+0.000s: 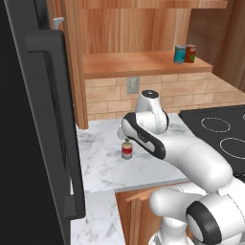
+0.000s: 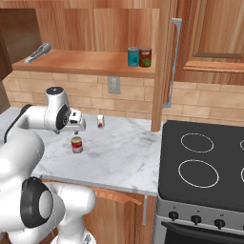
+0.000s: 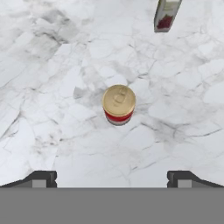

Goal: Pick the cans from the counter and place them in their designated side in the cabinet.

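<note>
Now a red can with a tan upper band [image 1: 127, 150] is seen standing upright on the white marble counter [image 1: 103, 167], out in the open part of the slab and touched by nothing. From above, in the hand view, its round lid is shown face-on, with the red body just visible below it. Directly over this can the gripper [image 3: 112, 178] is held, pointing down at the marble; its two dark fingertips [image 3: 41, 178] are spread as wide as they go, well apart to either side, and nothing is gripped between them. A little beyond the can, nearer the brick wall, a smaller white container with a red mark [image 2: 100, 121] is seen upright on the same counter, apart from the can. Up on the wood cabinet [image 2: 86, 62] shelf, a teal-blue can [image 2: 133, 56] is found near the end of the plank nearest the stove, and a plain dark red can [image 2: 145, 57] is set just beside it, on its stove side. At the far opposite end of that shelf a grey, long-handled utensil [image 2: 37, 53] is laid flat. Beside the counter the black stovetop [image 2: 205, 162] is visible, and on the other side the tall black fridge [image 1: 33, 143] is seen.
</note>
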